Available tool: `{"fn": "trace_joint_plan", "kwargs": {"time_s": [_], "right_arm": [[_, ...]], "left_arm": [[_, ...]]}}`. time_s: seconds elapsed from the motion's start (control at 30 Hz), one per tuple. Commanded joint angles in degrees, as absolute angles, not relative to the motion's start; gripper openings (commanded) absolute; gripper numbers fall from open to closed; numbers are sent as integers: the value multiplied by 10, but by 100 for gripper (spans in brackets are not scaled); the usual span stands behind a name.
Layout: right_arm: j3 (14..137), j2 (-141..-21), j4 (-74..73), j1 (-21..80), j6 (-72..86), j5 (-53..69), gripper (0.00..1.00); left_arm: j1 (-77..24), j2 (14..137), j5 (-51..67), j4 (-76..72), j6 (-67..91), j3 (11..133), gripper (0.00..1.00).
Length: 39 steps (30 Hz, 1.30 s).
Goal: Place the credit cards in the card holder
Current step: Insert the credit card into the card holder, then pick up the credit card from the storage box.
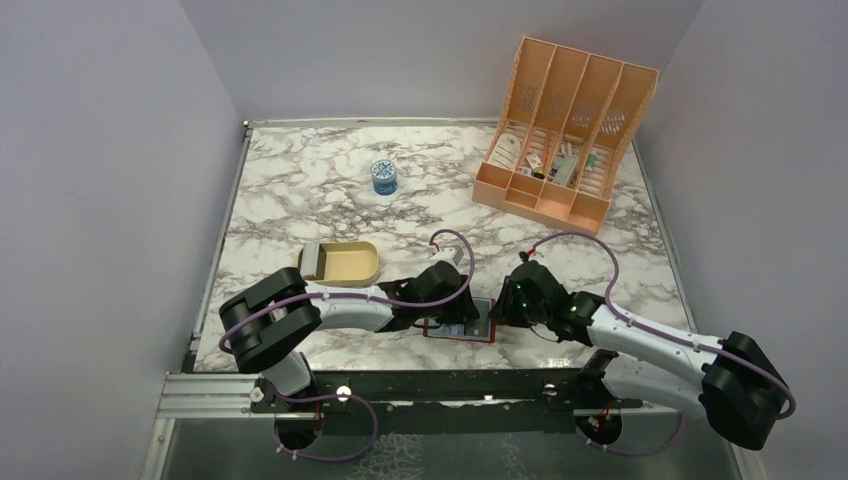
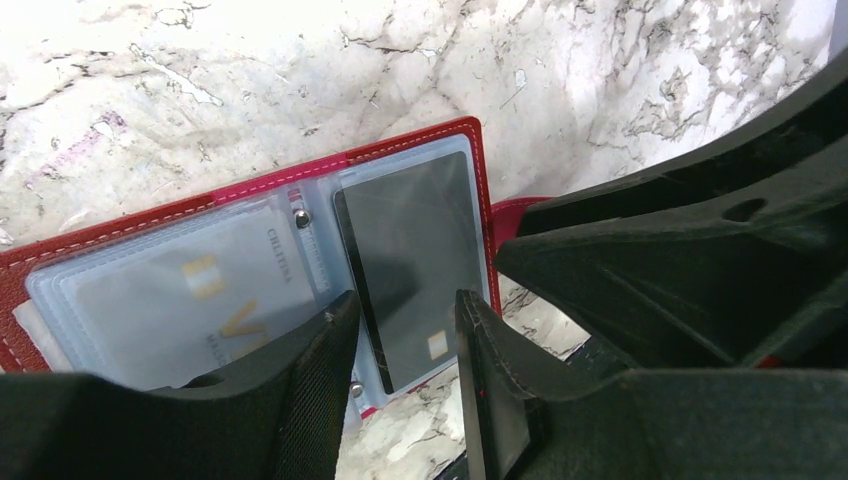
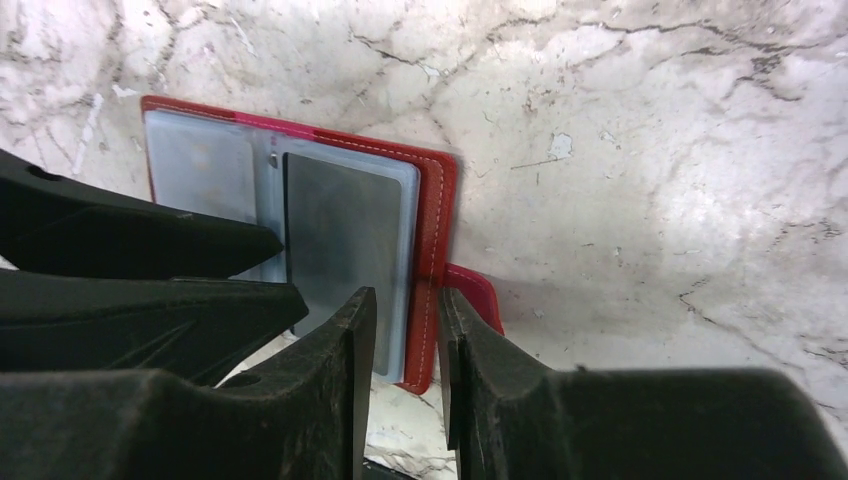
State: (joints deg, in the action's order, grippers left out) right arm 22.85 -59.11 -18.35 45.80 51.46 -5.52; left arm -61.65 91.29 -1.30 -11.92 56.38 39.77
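Note:
The dark red card holder (image 1: 487, 335) lies open on the marble near the front edge, between both grippers. In the left wrist view its pale blue pockets hold a black card (image 2: 415, 250) on the right and a silver card (image 2: 190, 300) with a gold chip on the left. My left gripper (image 2: 400, 312) hovers over the black card, open, with nothing between its fingers. My right gripper (image 3: 405, 305) is open above the holder's red right edge (image 3: 435, 210), which shows through the gap. A greyish stack of credit cards (image 1: 313, 260) lies in the tan tray.
The shallow tan tray (image 1: 352, 264) sits left of the holder. A small blue round tin (image 1: 384, 176) stands further back. The peach slotted organizer (image 1: 560, 130) fills the back right corner. The holder's red snap tab (image 3: 480, 290) sticks out to its right.

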Motion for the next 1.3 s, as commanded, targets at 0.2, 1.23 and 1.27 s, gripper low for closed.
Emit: {"fn": "trace_joint_plan", "kwargs": {"time_s": [0.2,1.23,1.27], "right_arm": [[252,-550,-217,461,498,-86,32],[244,-513,-217,461,492,-84,30],[242,-513,-217,461,492,-84,30]], "left_arm": [[-606,862,-65,-12,509,446,48],[-255,788,-311,369,168,572,51],[-250,795,-313,369,162,572,51]]}}
